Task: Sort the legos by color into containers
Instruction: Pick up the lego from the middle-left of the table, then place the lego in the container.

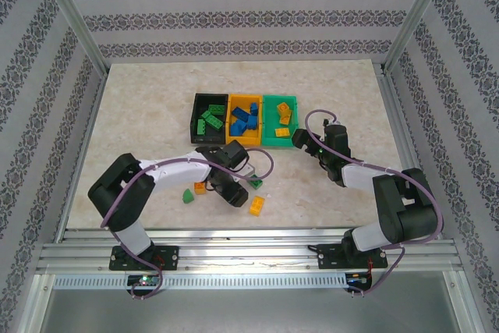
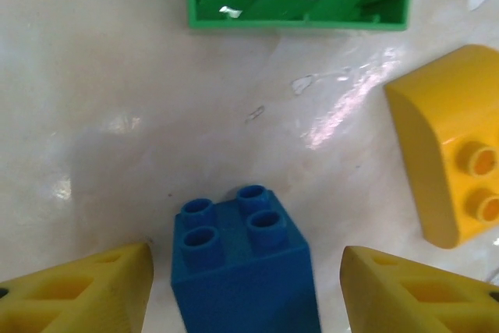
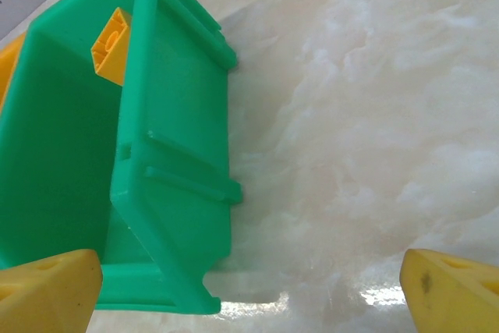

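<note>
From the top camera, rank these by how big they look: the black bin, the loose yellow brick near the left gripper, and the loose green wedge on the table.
1. black bin, clearly the largest.
2. yellow brick.
3. green wedge, the smallest.

One black bin [image 1: 195, 115], one orange bin [image 1: 244, 142], one green bin [image 1: 279, 144], three bins in all, three yellow bricks [image 1: 284, 109] inside the green bin.

Inside green bin [image 3: 171, 193], yellow brick [image 3: 111, 46]; hand [image 3: 249, 294] spread wide above table [image 3: 374, 115]
</note>
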